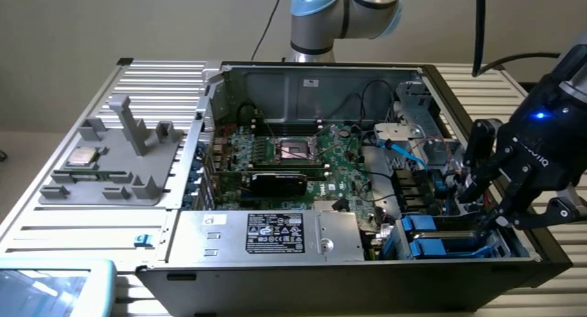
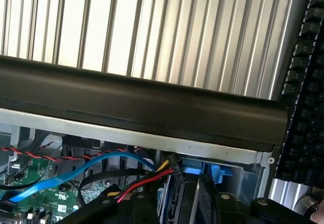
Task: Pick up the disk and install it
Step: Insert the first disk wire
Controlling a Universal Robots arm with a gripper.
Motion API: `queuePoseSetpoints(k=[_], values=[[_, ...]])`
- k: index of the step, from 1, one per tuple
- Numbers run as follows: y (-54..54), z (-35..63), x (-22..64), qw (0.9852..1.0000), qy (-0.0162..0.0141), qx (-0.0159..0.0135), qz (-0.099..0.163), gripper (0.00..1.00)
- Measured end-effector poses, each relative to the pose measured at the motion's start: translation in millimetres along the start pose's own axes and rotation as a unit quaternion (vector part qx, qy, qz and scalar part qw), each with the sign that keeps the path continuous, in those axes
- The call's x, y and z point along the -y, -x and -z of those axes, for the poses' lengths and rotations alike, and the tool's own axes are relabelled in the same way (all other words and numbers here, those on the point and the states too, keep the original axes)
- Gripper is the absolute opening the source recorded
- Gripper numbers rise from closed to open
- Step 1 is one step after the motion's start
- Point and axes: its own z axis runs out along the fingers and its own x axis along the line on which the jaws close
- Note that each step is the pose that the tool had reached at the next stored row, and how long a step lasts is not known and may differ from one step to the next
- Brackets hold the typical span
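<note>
Gripper [image 1: 486, 205] inside open PC case [image 1: 303, 90], at its drive bay [image 1: 392, 243].
Bay holds two blue-railed carriers [image 1: 420, 223]; can't tell if gripper grasps anything.

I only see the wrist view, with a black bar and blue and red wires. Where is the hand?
Observer: The hand hangs over the blue-railed drive bay, at the exterior view's right end of the open computer case.
Operator: What's on the other side?
Observer: A grey holder on the table at the exterior view's left, carrying a small silver chip.
Operator: Anything big inside the case?
Observer: A grey box with a black-and-white sticker, along the near wall.
</note>
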Motion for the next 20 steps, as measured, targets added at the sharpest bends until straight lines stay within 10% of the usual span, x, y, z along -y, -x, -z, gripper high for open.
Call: queuePoseSetpoints(k=[6, 20], values=[[-1.1, 2.5, 2.4, 1.0, 0.0049, 0.0012, 0.001, 0.45], [-3.5, 7.6, 5.7, 0.9992, 0.0351, 0.0087, 0.017, 0.45]])
